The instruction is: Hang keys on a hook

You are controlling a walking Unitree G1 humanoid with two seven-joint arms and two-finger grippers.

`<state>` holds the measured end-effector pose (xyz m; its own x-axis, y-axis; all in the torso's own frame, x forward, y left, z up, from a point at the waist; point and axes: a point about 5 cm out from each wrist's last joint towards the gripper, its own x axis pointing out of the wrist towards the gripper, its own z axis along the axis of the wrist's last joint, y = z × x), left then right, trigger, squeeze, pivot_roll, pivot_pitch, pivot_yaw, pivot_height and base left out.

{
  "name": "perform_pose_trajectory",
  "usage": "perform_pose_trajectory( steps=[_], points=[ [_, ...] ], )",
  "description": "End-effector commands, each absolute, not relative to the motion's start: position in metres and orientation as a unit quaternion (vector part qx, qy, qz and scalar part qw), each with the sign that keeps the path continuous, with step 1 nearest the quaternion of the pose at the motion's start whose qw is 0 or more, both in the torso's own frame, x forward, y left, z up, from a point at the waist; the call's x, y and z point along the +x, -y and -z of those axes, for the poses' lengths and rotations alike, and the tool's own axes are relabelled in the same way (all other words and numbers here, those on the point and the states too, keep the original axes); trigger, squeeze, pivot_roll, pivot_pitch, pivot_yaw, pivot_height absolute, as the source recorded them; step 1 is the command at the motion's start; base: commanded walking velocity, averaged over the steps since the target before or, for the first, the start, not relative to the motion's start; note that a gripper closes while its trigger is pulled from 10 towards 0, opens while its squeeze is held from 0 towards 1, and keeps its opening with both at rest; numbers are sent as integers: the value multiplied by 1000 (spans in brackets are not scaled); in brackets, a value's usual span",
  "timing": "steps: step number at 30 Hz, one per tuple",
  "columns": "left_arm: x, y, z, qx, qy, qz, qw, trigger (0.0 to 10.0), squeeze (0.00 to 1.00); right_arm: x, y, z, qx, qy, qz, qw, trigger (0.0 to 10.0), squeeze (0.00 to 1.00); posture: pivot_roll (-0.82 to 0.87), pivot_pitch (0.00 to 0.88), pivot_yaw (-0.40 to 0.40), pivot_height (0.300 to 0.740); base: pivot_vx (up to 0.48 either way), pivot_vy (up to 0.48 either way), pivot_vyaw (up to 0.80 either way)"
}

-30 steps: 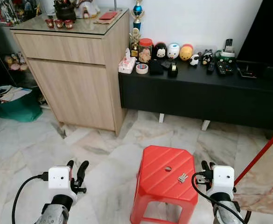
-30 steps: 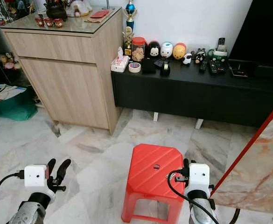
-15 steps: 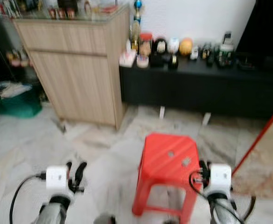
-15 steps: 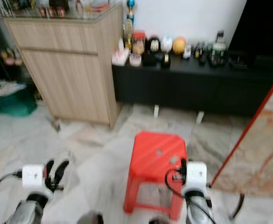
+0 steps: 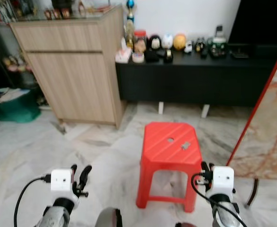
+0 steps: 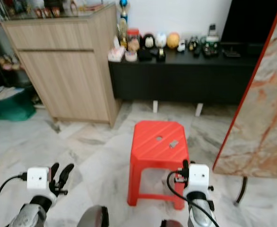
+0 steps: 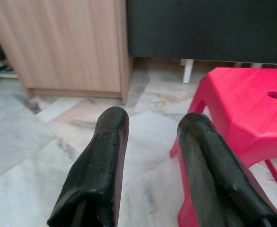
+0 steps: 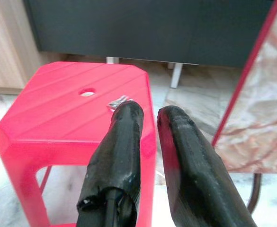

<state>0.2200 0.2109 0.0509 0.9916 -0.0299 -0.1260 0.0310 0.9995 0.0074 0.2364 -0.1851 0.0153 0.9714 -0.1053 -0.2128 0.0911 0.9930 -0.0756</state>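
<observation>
Stepping back has pushed the stool (image 5: 169,151) farther off, keys (image 5: 185,145) untouched on top, so both grippers (left (image 7: 150,142) spread, right (image 8: 147,118) slightly parted, both empty) must next approach.

- A home living room: marble floor (image 5: 43,151), wooden cabinet (image 5: 72,71).
- Low black surface (image 5: 190,75) crowded with toy figures (image 5: 166,41), remotes and a trophy (image 5: 130,21).
- Red plastic stool (image 5: 169,151).
</observation>
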Motion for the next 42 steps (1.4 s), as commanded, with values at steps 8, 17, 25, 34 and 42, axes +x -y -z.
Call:
perform_pose_trajectory(
  steps=[8,17,25,34,42],
  points=[
    [231,-214,-58,4,-48,9,999,10000,0,243,183,-19,-37,-107,33,993,10000,0,6,0,-9,632,92,0,200],
    [234,-214,-61,4,-44,10,999,10000,0,245,181,-20,-15,-102,43,994,10000,0,13,0,-9,632,265,0,267],
    [235,-213,-62,7,-43,13,999,10000,0,249,180,-21,-12,-103,46,994,10000,0,15,0,-10,632,271,0,0],
    [237,-212,-63,7,-41,12,999,10000,0,250,182,-21,-14,-105,50,993,10000,0,17,0,-12,632,272,0,0],
    [238,-209,-64,4,-38,13,999,10000,0,251,182,-20,-20,-108,43,993,10000,0,15,0,-11,632,261,0,0]
  ],
)
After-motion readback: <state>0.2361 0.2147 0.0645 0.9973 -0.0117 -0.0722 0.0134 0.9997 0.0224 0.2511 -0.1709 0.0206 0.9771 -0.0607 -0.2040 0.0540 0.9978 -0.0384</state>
